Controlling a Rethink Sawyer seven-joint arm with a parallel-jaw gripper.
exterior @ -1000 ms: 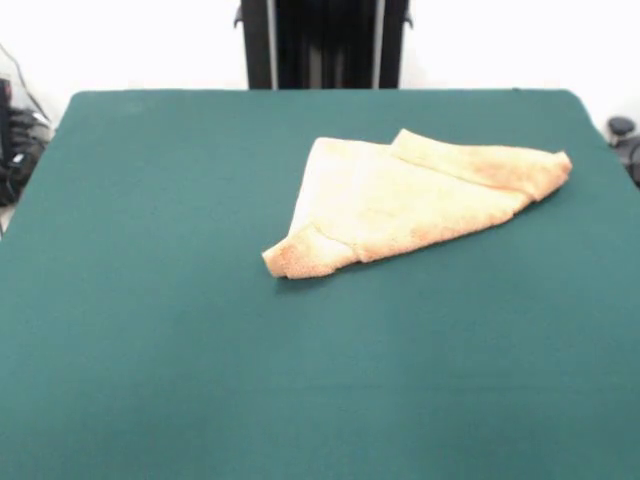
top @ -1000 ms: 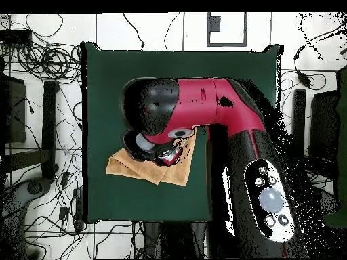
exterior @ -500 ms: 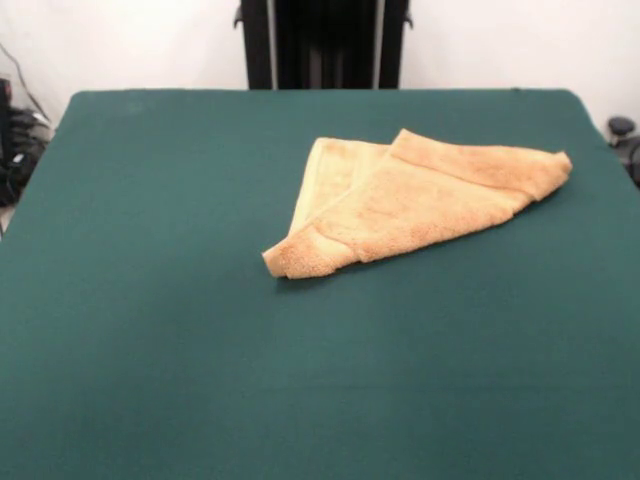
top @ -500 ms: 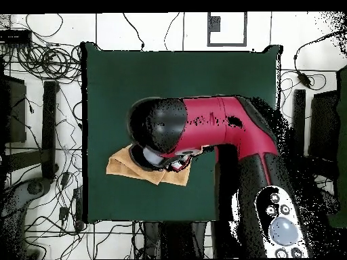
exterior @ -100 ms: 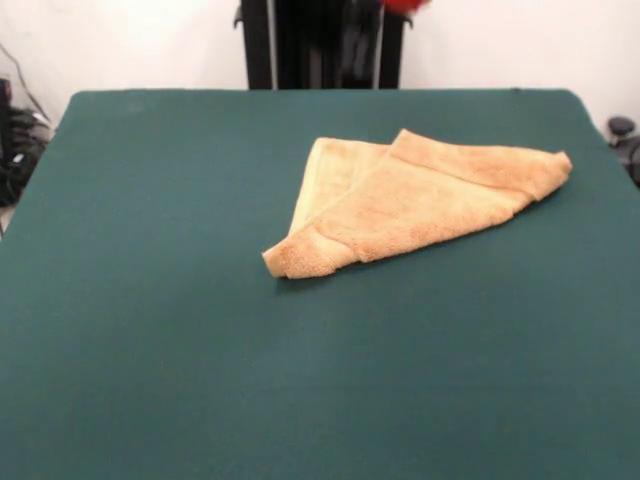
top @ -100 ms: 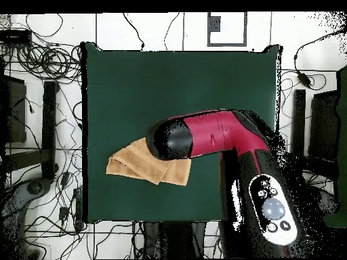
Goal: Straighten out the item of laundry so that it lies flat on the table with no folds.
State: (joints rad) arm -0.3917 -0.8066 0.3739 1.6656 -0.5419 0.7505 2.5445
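Lowered since a second ago, arm (top @ -100 ms: pixel 217 135) hiding gripper state; towel (exterior @ -100 ms: pixel 400 205) soft, light, folded double on table (exterior @ -100 ms: pixel 150 350), best pinched at loose upper corner.

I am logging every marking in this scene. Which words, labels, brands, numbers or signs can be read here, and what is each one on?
None can be read.
The towel: no tag or lettering shows.
The table: plain green cloth, no markings.
The arm: no readable label; its round buttons carry nothing legible.
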